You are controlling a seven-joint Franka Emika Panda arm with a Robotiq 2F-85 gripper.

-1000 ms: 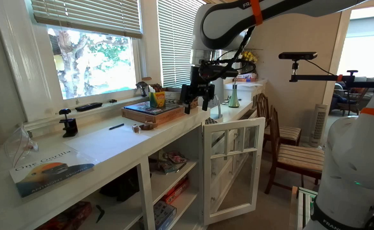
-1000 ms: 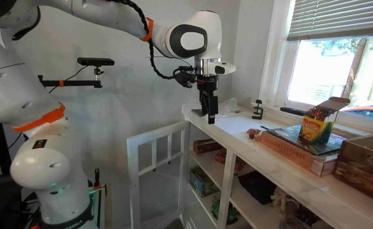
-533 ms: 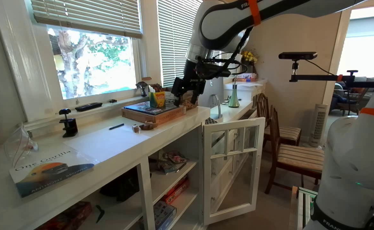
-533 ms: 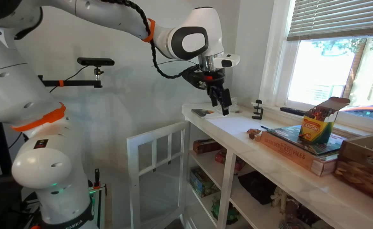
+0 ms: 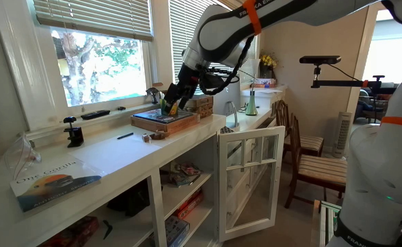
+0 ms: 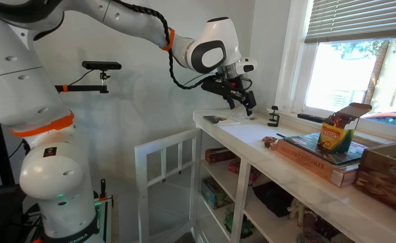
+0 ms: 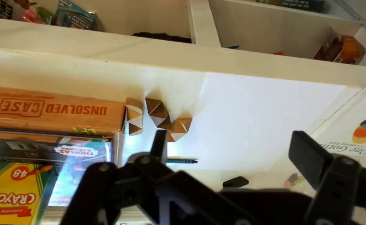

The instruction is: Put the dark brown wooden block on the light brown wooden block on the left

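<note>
1. Pale worktop (image 7: pixel 76 75) crossed my wrist view.
2. Fingers (image 7: pixel 309 156) stood spread, empty.
3. Dark brown block (image 7: pixel 157 112) lay just left of centre; I judged this the reach, next needing alignment, then descent.

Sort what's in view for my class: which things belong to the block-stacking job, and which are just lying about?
For the job:
gripper
dark brown block
light brown block or other light brown block (which counts as "left" is unclear)

Lying about:
crayon box
case-files box
gorilla book
clamp
remote
</note>
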